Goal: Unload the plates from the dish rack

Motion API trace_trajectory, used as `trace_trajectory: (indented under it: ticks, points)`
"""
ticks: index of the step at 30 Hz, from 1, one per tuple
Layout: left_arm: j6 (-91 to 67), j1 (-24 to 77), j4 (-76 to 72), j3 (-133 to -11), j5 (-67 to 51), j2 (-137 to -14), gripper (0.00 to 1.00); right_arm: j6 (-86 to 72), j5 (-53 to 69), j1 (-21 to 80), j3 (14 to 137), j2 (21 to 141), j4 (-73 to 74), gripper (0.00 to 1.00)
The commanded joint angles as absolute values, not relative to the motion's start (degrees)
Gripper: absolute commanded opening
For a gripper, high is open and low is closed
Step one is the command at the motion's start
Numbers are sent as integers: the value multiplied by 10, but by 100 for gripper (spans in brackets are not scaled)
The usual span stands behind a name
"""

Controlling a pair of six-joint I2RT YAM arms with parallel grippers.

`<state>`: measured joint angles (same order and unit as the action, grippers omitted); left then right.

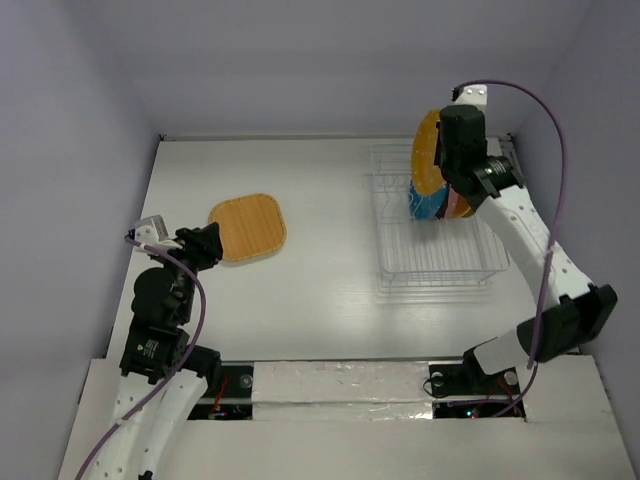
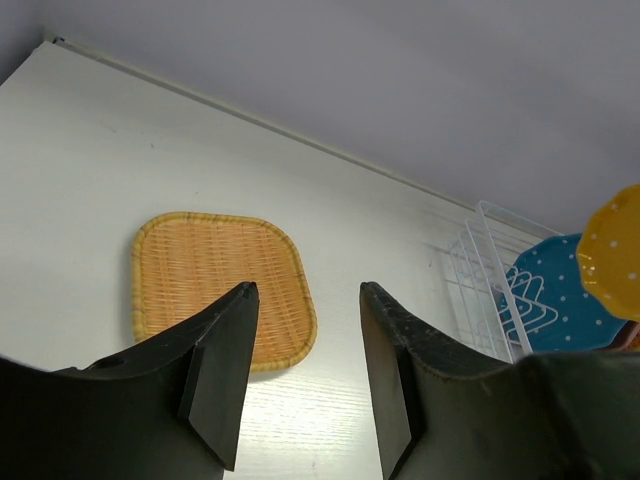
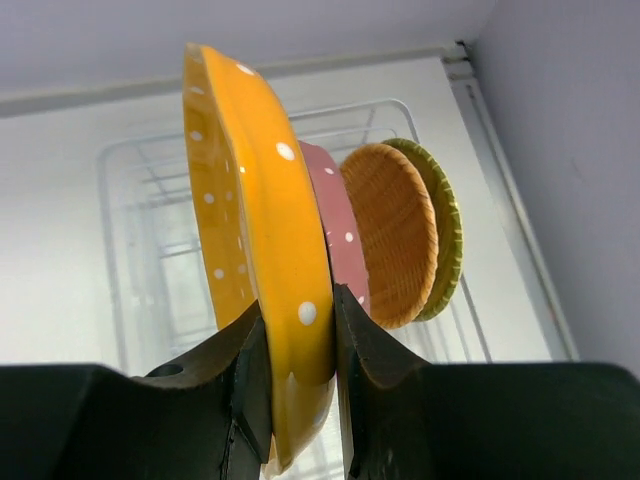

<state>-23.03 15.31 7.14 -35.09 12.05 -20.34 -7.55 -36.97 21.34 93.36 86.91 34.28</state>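
Observation:
My right gripper (image 3: 300, 330) is shut on the rim of a yellow plate with white dots (image 3: 255, 230), held on edge above the dish rack (image 1: 435, 262); the plate also shows in the top view (image 1: 425, 152). Behind it in the rack stand a pink dotted plate (image 3: 335, 220), an orange woven plate (image 3: 395, 230) and a green-rimmed one (image 3: 445, 220). A teal plate (image 2: 560, 295) stands there too. An orange woven plate (image 1: 248, 227) lies flat on the table at the left. My left gripper (image 2: 305, 300) is open and empty, just near of that plate.
White walls close in the table at the back and both sides. The rack sits close to the right wall (image 1: 590, 120). The near table edge has a foil-covered strip (image 1: 340, 380) between the arm bases.

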Motion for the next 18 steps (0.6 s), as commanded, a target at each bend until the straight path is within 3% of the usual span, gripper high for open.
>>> trace_trajectory:
  ticks: [1, 3, 5, 9, 18]
  points:
    - [-229, 155, 52, -350, 119, -196, 42, -123, -305, 219, 912, 774, 227, 0]
    - [-229, 155, 53, -350, 119, -195, 42, -137, -281, 225, 901, 755, 214, 0]
    - [-230, 155, 53, -350, 119, -194, 42, -166, -164, 240, 850, 737, 190, 0]
    - [-230, 155, 54, -350, 119, -193, 44, -199, -40, 282, 770, 722, 137, 0]
    - [-230, 155, 49, -348, 119, -195, 57, -219, 153, 370, 668, 768, 94, 0]
